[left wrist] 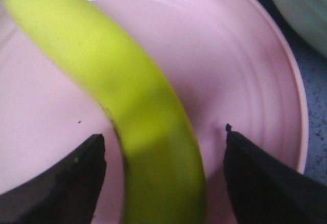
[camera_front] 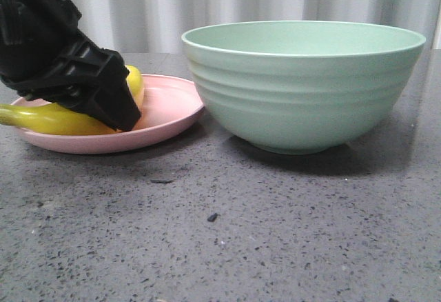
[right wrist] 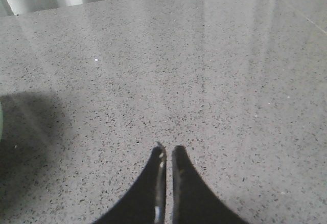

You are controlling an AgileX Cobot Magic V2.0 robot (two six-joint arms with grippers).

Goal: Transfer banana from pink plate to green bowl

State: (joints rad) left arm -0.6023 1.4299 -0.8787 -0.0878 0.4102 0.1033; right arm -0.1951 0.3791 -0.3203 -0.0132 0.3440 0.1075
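Observation:
The yellow banana (camera_front: 62, 118) lies on the pink plate (camera_front: 172, 112) at the left of the table. My left gripper (camera_front: 122, 112) is down on the plate over the banana. In the left wrist view the banana (left wrist: 127, 106) runs between my two open fingers, with a gap on each side, and the left gripper (left wrist: 163, 142) is not touching it; the plate (left wrist: 245, 91) is under it. The green bowl (camera_front: 303, 81) stands right of the plate, empty as far as I see. My right gripper (right wrist: 167, 152) is shut and empty over bare table, out of the front view.
The grey speckled table (camera_front: 227, 233) spreads in front of plate and bowl, with a small dark crumb (camera_front: 212, 216) on it. A corner of the bowl (left wrist: 301, 9) shows in the left wrist view. A pale curtain hangs behind.

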